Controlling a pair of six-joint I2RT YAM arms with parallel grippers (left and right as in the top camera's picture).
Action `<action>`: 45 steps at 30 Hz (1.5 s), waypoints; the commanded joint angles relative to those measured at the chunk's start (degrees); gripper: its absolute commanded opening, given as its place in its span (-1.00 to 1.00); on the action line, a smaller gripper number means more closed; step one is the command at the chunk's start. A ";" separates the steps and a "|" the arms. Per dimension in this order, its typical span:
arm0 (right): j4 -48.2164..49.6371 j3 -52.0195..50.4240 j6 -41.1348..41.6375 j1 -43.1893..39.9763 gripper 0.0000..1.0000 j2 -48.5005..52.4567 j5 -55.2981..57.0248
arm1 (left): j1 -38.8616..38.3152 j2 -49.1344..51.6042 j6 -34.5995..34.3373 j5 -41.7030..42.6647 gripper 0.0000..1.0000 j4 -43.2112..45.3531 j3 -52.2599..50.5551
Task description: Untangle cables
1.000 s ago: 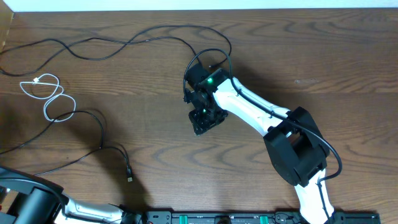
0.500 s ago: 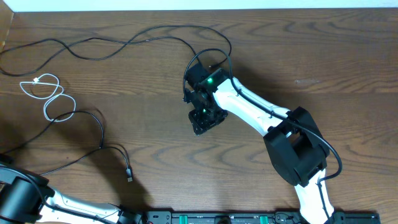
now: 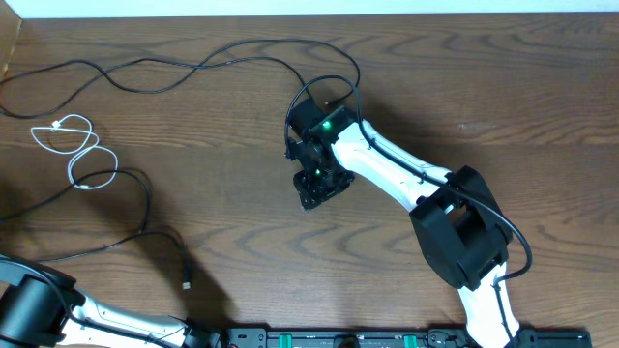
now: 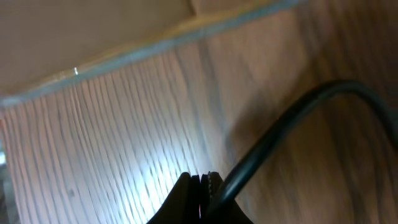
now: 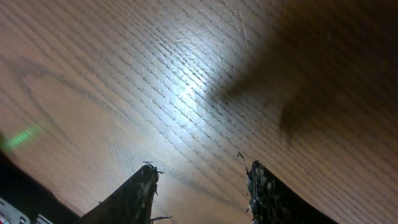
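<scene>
A long black cable snakes across the back of the table toward my right arm. A short white cable lies looped at the left. A second black cable loops at the left front, its plug lying loose, and runs off the left edge. My left gripper is out of the overhead view. In its wrist view it is shut, with that black cable coming out along its right finger. My right gripper hovers open over bare wood, nothing between its fingers.
The left arm's base link fills the front left corner. A black rail runs along the front edge. A tan box corner sits at the back left. The table's edge shows in the left wrist view.
The left-front black cable has been dragged left: its loop changed shape and its plug slid left and toward the front. The left arm shifted. The right arm has not moved.
</scene>
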 commanded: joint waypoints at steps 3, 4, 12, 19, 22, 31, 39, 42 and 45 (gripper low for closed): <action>-0.09 -0.28 -0.85 0.42 -0.07 -0.44 0.04 | -0.22 -0.26 9.42 1.99 -0.85 4.87 -0.11; -0.07 -0.28 -0.81 0.42 -0.06 -0.44 0.07 | -0.22 -0.24 10.43 3.78 -0.85 5.42 -0.11; -0.48 -0.28 -0.42 0.42 -0.02 -0.44 0.02 | -1.22 -1.01 11.06 9.46 0.68 7.34 0.15; -0.52 -0.28 -0.46 0.42 0.00 -0.44 0.07 | -4.02 -7.93 7.28 9.51 0.77 6.69 0.39; -0.55 -0.28 -0.46 0.39 0.01 -0.44 0.07 | -5.75 -13.38 2.38 9.55 0.80 6.60 0.39; -0.79 -0.26 -0.46 -0.11 0.08 -0.44 0.11 | -10.73 -21.16 -20.61 37.73 0.79 -1.81 0.37; -4.94 -0.26 -0.46 -4.39 0.11 -0.44 0.07 | -22.84 -15.61 -18.78 37.88 0.86 -26.21 0.31; -6.40 -0.26 -0.46 -6.21 0.11 -0.44 0.07 | -28.11 -12.83 -13.94 33.27 0.86 -29.97 0.04; -6.91 -0.26 -0.46 -7.23 0.11 -0.44 0.00 | -32.20 -10.54 -13.88 22.95 0.86 -29.86 -0.09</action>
